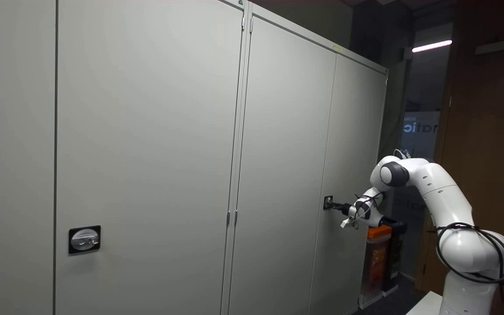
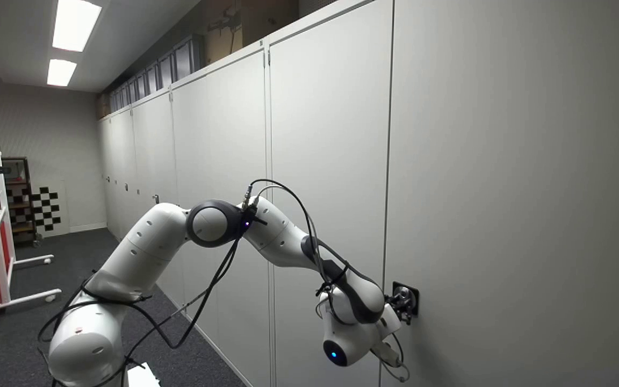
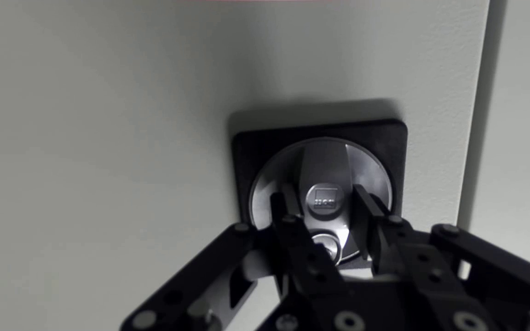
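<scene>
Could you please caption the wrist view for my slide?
Gripper closed on the metal handle of a grey cabinet door.

Through the wrist view, you look from close up, nearly head-on, past the end effector [image 3: 319, 198] at the latch [image 3: 325, 168]. In an exterior view, you face the cabinet doors [image 1: 147, 140] obliquely from farther back. In an exterior view, you sit nearer the latch, facing oppositely, toward the back wall [image 2: 73, 153]. All three views share the latch.
</scene>
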{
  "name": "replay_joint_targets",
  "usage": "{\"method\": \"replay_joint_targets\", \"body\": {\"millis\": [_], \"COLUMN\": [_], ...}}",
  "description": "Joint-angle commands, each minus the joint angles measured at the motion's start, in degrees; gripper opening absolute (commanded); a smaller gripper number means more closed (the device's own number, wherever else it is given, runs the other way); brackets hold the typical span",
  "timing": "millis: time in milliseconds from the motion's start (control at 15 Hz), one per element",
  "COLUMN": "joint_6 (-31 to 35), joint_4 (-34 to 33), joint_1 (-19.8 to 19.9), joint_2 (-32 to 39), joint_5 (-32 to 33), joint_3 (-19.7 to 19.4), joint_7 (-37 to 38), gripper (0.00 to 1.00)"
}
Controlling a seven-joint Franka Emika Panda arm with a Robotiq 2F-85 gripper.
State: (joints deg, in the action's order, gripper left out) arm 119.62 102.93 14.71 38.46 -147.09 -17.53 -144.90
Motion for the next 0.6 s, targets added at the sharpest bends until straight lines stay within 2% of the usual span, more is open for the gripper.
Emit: {"method": "replay_joint_targets", "body": {"millis": [0, 333, 400, 467, 533], "joint_6": [1.9, 1.3, 0.9, 0.1, 0.2], "joint_4": [-2.3, -2.2, -2.3, -2.8, -2.7], "joint_1": [1.1, 1.1, -0.2, -3.0, -3.6], "joint_2": [-0.1, -0.1, 0.2, 1.0, 1.0], "joint_5": [-4.5, -4.7, -5.1, -5.6, -5.6], "joint_3": [-1.4, -1.4, -2.9, -6.5, -7.1], "joint_7": [-3.4, -6.2, -5.8, -4.2, -4.2], "gripper": [0.08, 0.08, 0.08, 0.08, 0.08]}}
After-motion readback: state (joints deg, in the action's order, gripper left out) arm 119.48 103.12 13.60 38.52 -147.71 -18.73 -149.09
